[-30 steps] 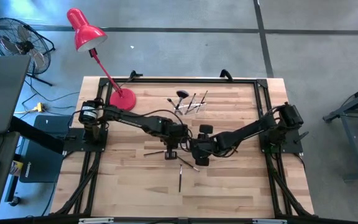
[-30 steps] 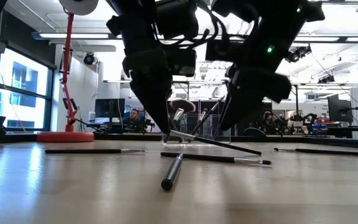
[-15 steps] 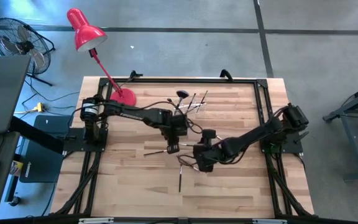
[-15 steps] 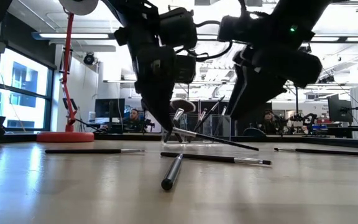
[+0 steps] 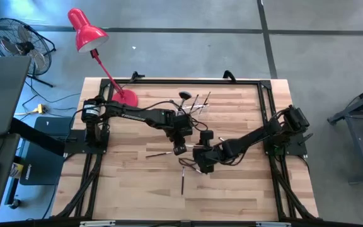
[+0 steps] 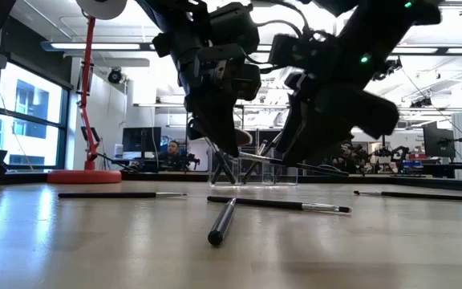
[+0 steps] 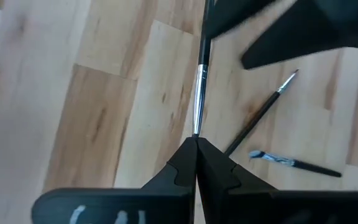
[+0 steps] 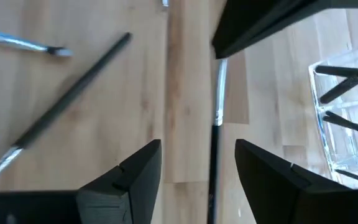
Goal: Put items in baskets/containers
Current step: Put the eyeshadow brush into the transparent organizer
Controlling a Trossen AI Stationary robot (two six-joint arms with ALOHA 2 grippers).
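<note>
Your left gripper (image 7: 196, 146) had its jaws clamped on 1 brush (image 7: 199, 93), its length pointing right, toward your right gripper; your right gripper (image 8: 197, 165) stood wide, straddling it without gripping.

We find no readable txt, labels, brands or nos. in any view, except the brand TROSSEN on the left arm in the high view. Other marks: a few pale strokes on the dark housing of the left tool (image 7: 196, 163) in the left wrist view, cut off by the pic edge, so we can't make out any letters. Screens in the room behind the counter (image 6: 95, 249) are too small to read.
</note>
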